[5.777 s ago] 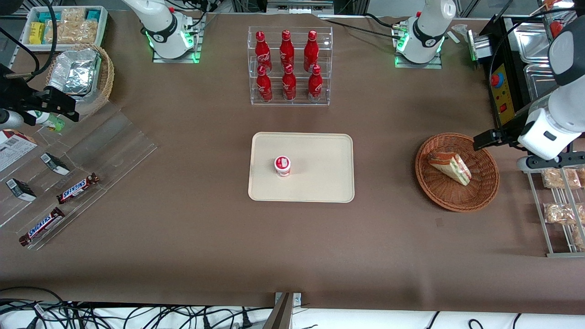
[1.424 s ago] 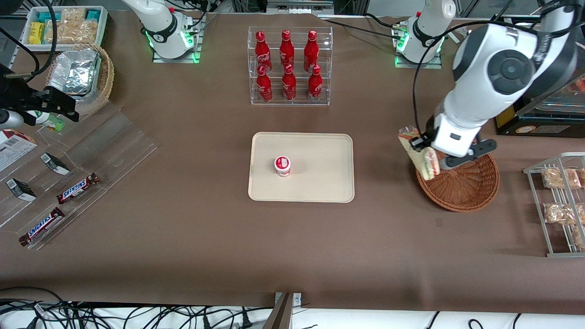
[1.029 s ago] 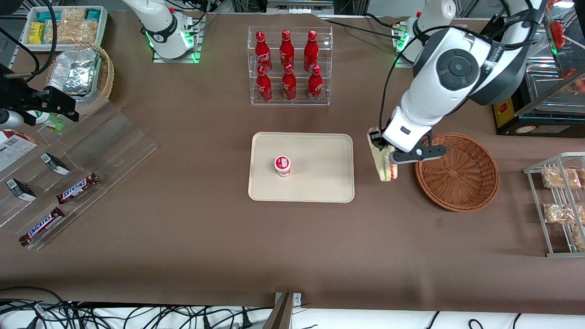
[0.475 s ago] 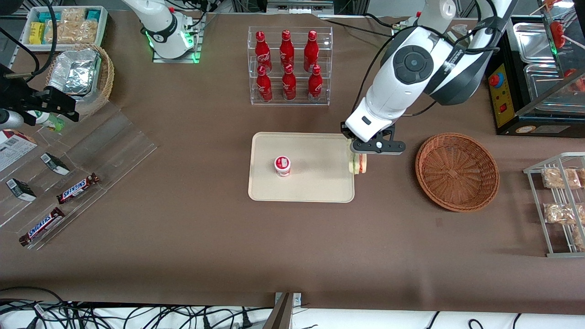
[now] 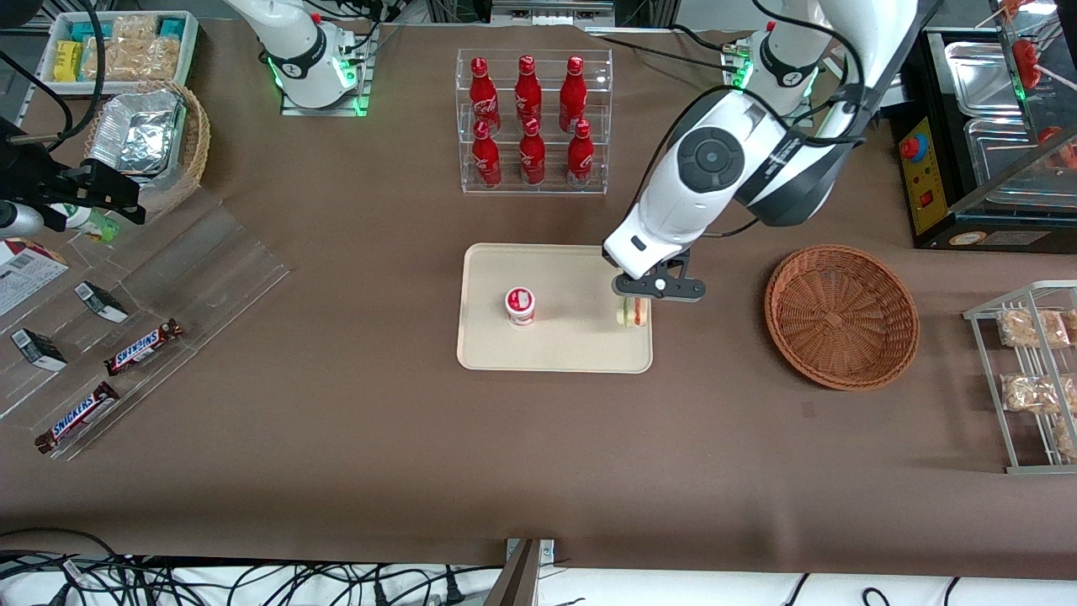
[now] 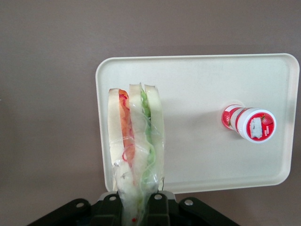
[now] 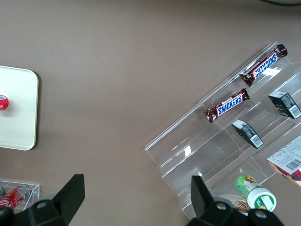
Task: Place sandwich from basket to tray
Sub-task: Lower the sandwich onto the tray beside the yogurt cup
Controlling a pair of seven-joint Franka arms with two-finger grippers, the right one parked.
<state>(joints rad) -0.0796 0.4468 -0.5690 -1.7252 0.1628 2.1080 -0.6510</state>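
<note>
A brown paper-covered table (image 5: 353, 438) carries everything. Nearest the front camera, at the parked arm's end, two brown-wrapped Snickers bars (image 5: 109, 379) lie on a clear acrylic stepped stand (image 5: 168, 278). Farther in, at the table's middle, sits the flat cream-beige rectangular tray (image 5: 580, 353) with rounded corners; a small white cup with a red strawberry label (image 5: 520, 305) stands on it. Over the tray's short edge toward the working arm's end hangs the left arm's black two-finger gripper (image 5: 641, 295), clamped on the triangular white-bread sandwich (image 6: 136, 141) with green, red and pink filling. The wedge's narrow end sits between the fingers, and its broad cut face extends away from them above the tray. The round reddish-brown woven wicker basket (image 5: 841, 316) lies toward the working arm's end, well apart. Farthest, six red cola bottles (image 5: 528, 118) stand in a clear rack.
</note>
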